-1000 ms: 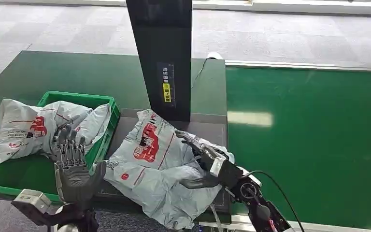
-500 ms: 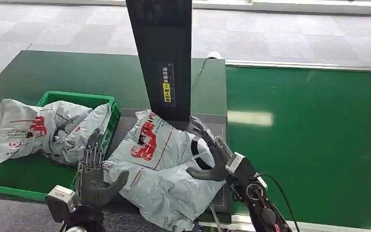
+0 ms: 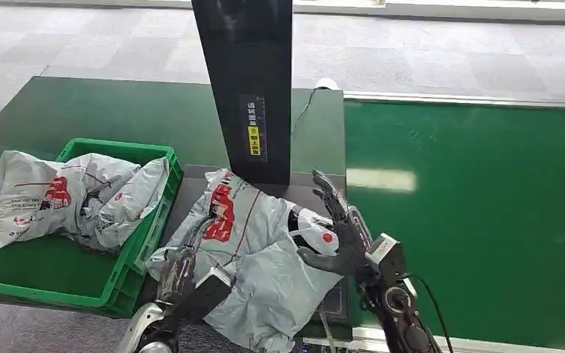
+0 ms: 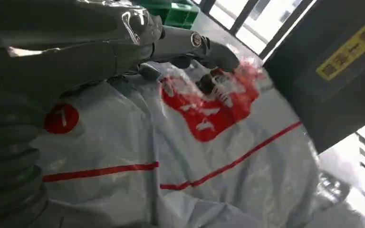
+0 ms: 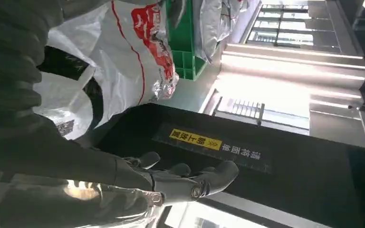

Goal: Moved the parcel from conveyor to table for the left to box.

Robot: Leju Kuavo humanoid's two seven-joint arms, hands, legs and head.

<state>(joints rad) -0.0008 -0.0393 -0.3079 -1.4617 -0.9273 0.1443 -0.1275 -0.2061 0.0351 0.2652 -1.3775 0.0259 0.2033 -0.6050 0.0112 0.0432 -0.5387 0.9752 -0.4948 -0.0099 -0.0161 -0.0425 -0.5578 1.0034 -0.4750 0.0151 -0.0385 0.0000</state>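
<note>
Grey plastic parcel (image 3: 254, 257) lies on the desk (image 3: 118, 110) beside the green box (image 3: 73, 276), left hand (image 3: 180, 268) resting on it, right hand (image 3: 338, 228) fingers spread, holding nothing; slippery film may slide off.

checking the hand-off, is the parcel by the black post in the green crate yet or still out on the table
Out. The parcel lies crumpled on the table beside the green crate, with the left hand resting on it and the right hand open.
</note>
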